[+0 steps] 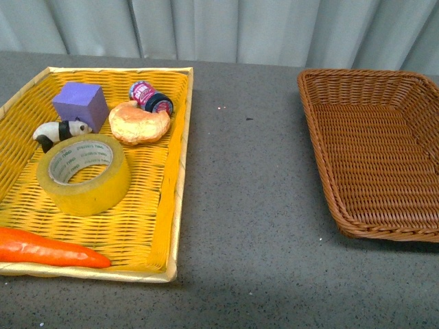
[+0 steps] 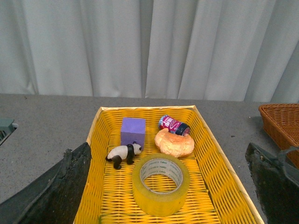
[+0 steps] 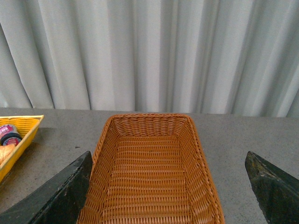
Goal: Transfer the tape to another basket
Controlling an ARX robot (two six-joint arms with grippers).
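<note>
The tape [image 1: 84,174] lies flat in the yellow tray [image 1: 175,205], with the brown basket [image 1: 322,164] well apart at its 3 o'clock across the worktop [image 1: 247,226]. The left claw [image 2: 167,147] and right claw [image 3: 168,154] both gape wide, holding nothing. A descending finger could clip the panda [image 1: 60,131] at 11 o'clock or the bun [image 1: 138,122] at 1 o'clock, since both crowd the roll. Counted: 1 tape, 1 panda, 1 bun, 1 block [image 1: 81,103], 1 can [image 1: 151,97], 1 carrot [image 1: 48,250].

A bright yellow woven tray [image 1: 181,171] sits on a grey table [image 1: 247,226] in front of a pale curtain [image 1: 274,27]. Inside it, a purple cube [image 1: 81,104] stands just beside a toy panda [image 1: 60,131]. A bread roll [image 1: 138,123] lies against a small pink-labelled can [image 1: 151,97] tipped on its side, and an orange carrot [image 1: 48,250] lies along the near rim.
</note>
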